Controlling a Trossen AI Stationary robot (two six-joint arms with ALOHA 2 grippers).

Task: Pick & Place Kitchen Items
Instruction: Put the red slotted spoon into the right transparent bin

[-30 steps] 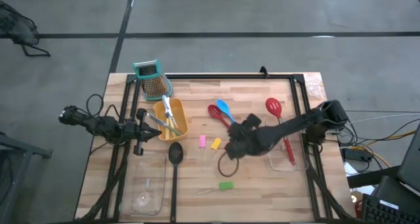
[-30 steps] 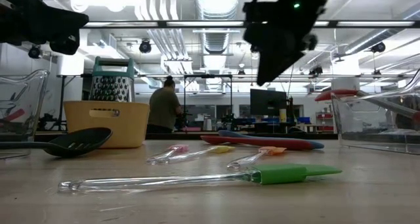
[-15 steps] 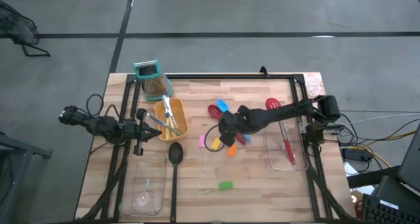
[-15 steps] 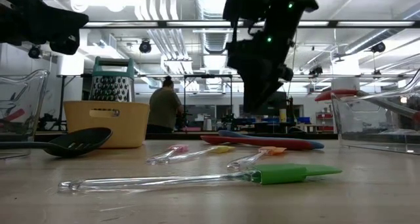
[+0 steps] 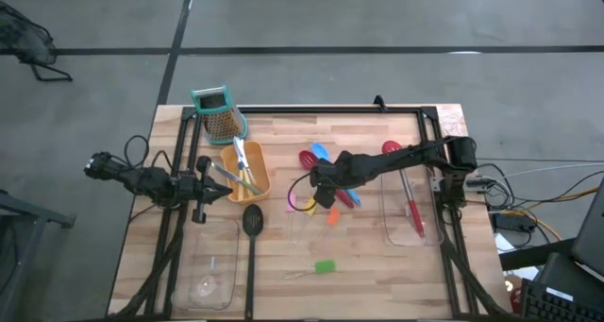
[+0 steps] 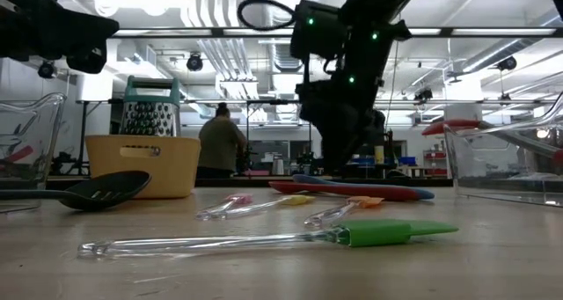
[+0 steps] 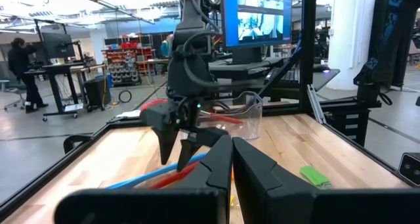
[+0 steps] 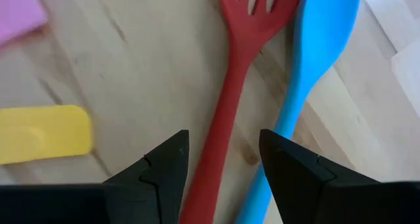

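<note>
I see the right gripper [image 5: 319, 192] reaching in over the middle of the wooden table [image 5: 359, 256], its fingers [image 8: 295, 175] spread apart and empty, straddling the handle of the red slotted spoon [image 8: 231, 115]. The blue spoon [image 8: 308, 86] lies just beside the red one, close to it near the heads; both heads point toward the far edge. In the low view the right gripper hangs close above these two spoons without gripping either.

The pink-tipped tool [image 5: 292, 202] and the yellow-tipped tool [image 8: 42, 133] lie just beside the gripper, on the side nearer the left edge; the orange-tipped tool [image 5: 332, 217] lies just toward the near edge. The green-tipped tool [image 5: 325, 265] lies apart, closer to the near edge. The black slotted spoon [image 5: 251, 218] lies left of centre, handle toward the near edge. A second red spoon [image 5: 408, 194] rests in the clear tray [image 5: 434, 229] by the right edge.

The left gripper [image 5: 201, 191] waits at the left edge beside the yellow tray [image 5: 257, 182], its fingers closed and empty. The teal-topped grater [image 5: 217, 113] stands at the far left corner.
</note>
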